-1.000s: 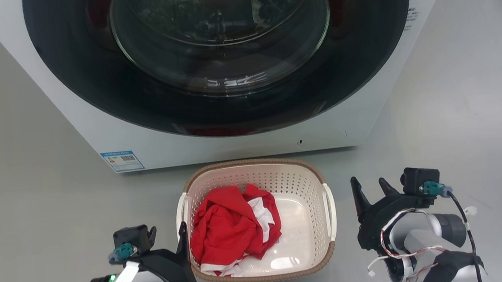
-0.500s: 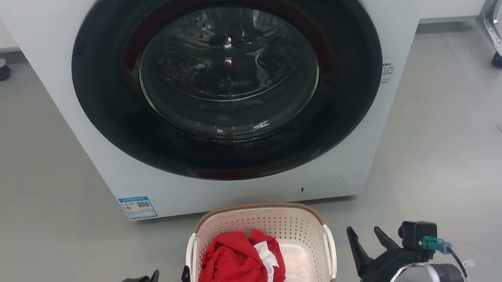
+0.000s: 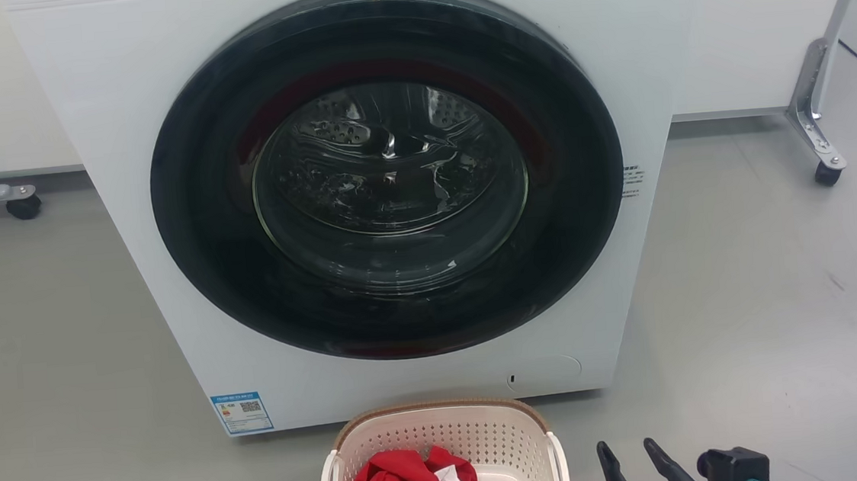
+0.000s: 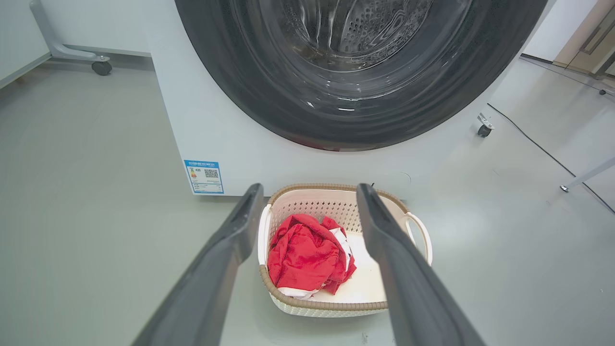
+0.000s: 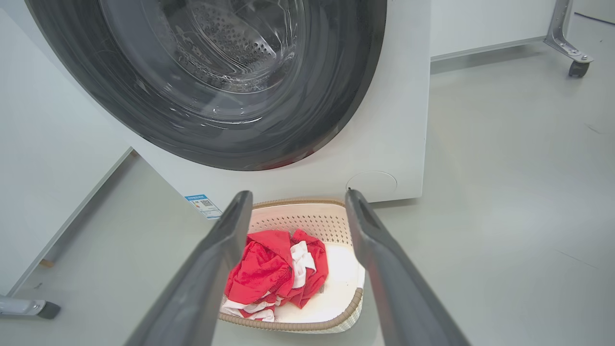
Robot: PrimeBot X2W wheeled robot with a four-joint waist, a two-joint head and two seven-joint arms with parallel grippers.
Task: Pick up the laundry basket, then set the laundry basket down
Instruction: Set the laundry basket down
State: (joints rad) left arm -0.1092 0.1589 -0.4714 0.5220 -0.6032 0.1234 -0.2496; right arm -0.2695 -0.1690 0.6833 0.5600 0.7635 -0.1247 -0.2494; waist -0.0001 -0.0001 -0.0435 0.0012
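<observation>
Before the washing machine (image 3: 125, 180), laundry basket (image 3: 444, 434) sits on grey floor (image 3: 770, 305); left pincer (image 4: 310, 192), right pincer (image 5: 298, 194) spread.

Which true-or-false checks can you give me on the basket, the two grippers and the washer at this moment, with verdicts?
1. The laundry basket stands on the floor in front of the washing machine. True.
2. The left gripper is shut on a basket handle. False: it is open, its fingers spread and clamped on nothing.
3. A red garment lies inside the basket. True.
4. The washer's round door is swung open. False: it is closed against the front of the machine.
5. The right gripper is open. True.
</observation>
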